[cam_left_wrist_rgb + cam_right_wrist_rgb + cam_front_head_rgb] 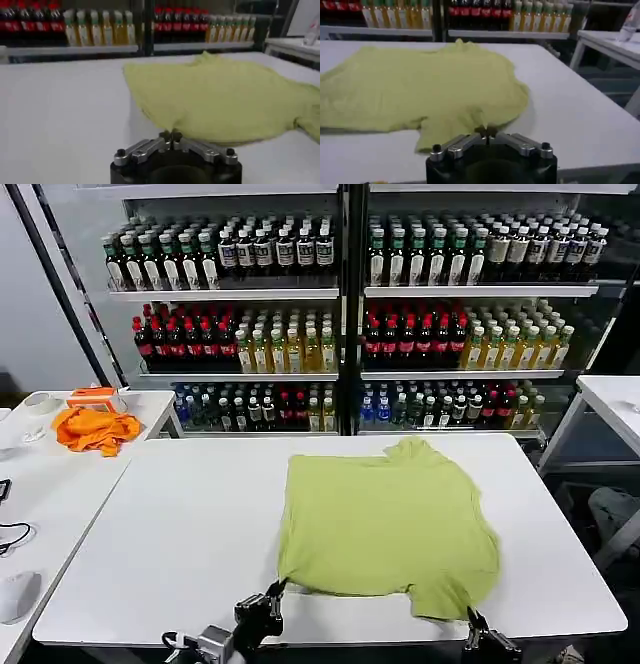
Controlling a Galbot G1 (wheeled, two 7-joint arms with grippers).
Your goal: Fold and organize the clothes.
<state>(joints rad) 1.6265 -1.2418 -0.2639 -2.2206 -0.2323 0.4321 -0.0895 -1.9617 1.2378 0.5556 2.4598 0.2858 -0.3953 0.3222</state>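
Both hands at the near desk edge, lifting the T-shirt's near hem.

T-shirt (pixel 388 529) lies rumpled mid-desk (pixel 170 524); left hand (pixel 264 608) at 7 o'clock and right hand (pixel 480 631) at 5, each pressed together. Grabbing 1 bunched layer could drag it askew.

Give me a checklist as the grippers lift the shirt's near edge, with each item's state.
1. T-shirt lies on the white table: ok.
2. Shirt fully flat: not ok, near hem bunched at the robot's right.
3. Left gripper at the near hem, fingers shut, holding the fabric: ok.
4. Right gripper at the near right corner, fingers shut: ok.
5. Orange cloth away on the side table: ok.
6. Neck label visible: cannot tell.
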